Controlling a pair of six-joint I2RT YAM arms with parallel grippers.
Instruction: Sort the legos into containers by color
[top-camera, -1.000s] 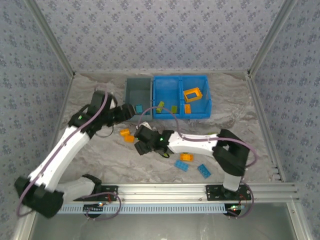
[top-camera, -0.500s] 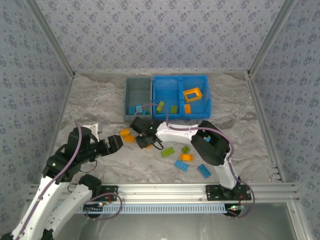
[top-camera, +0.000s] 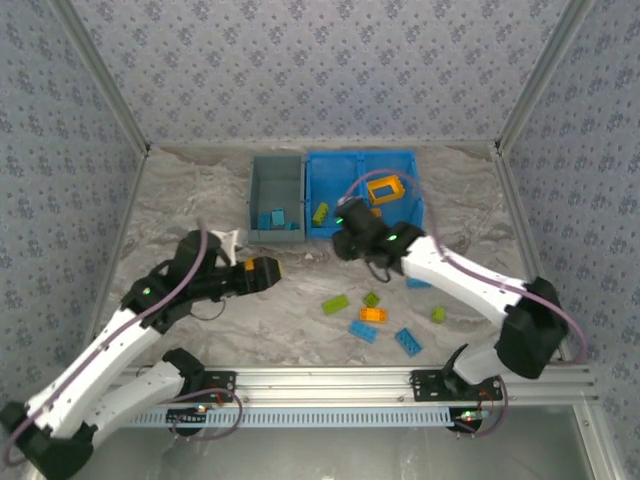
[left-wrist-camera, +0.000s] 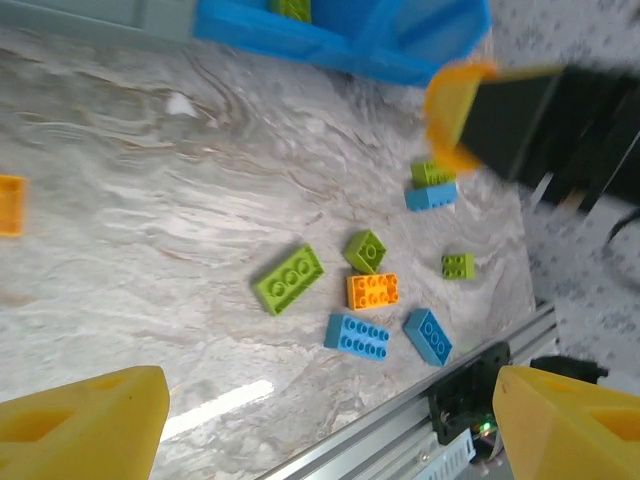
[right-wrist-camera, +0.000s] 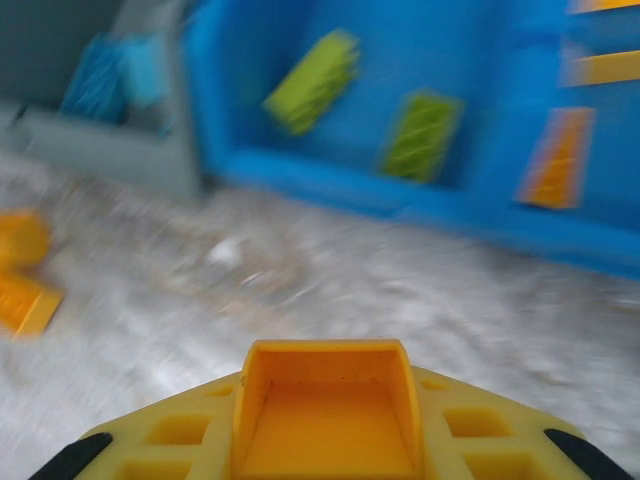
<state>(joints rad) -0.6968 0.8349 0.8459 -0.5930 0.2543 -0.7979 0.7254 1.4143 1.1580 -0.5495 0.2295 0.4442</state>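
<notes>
The job is partly done. Blue bricks (top-camera: 272, 217) have been put in the grey bin (top-camera: 256, 190). Green bricks (top-camera: 320, 212) are laid in the left part of the blue bin (top-camera: 362, 157), and an orange frame (top-camera: 385, 188) is laid in its right part.

Many bricks are left on the table (top-camera: 190, 200). A long green piece (left-wrist-camera: 288, 279), a square green piece (left-wrist-camera: 366, 250), a small green piece (left-wrist-camera: 458, 265), an orange piece (left-wrist-camera: 372, 291) and two blue pieces (left-wrist-camera: 357, 336) can be seen close together.

The right gripper (top-camera: 343, 228) is held just in front of the blue bin. An orange brick (right-wrist-camera: 325, 420) seems to be pinched in it, though that picture is blurred. The brick should likely be dropped beside the orange frame.

The left gripper (top-camera: 265, 270) is spread wide above the table, and nothing is held in it.
</notes>
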